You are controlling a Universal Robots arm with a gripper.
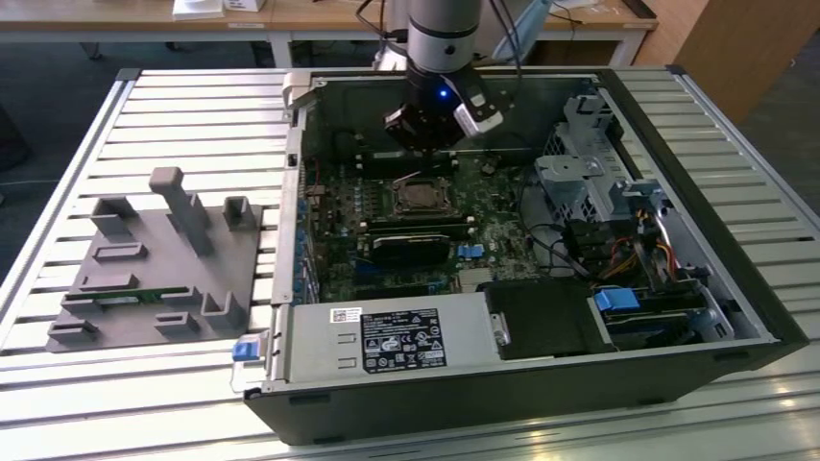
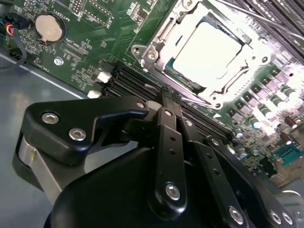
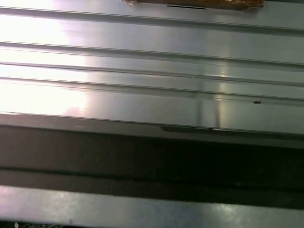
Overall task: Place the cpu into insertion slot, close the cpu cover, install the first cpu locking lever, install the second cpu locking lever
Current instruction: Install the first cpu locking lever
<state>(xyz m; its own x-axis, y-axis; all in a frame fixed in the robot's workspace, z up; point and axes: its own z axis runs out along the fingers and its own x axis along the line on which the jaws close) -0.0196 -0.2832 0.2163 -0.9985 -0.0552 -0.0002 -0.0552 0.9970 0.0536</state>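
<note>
The cpu, a flat square chip with a bright silver top, lies in the insertion slot on the green motherboard inside the open computer case. The cpu cover, a silver metal frame, lies flat around the chip, which shows through its window. A thin metal lever rod runs along one side of the socket. My gripper hangs just above the board at the socket's far edge. In the second wrist view its black fingers meet at the tips close to the socket frame, shut with nothing seen between them.
Black memory slots run beside the socket, close to my fingertips. The case walls surround the board, with drive cages and cables at the exterior view's right. A grey fixture stands on the slatted metal table.
</note>
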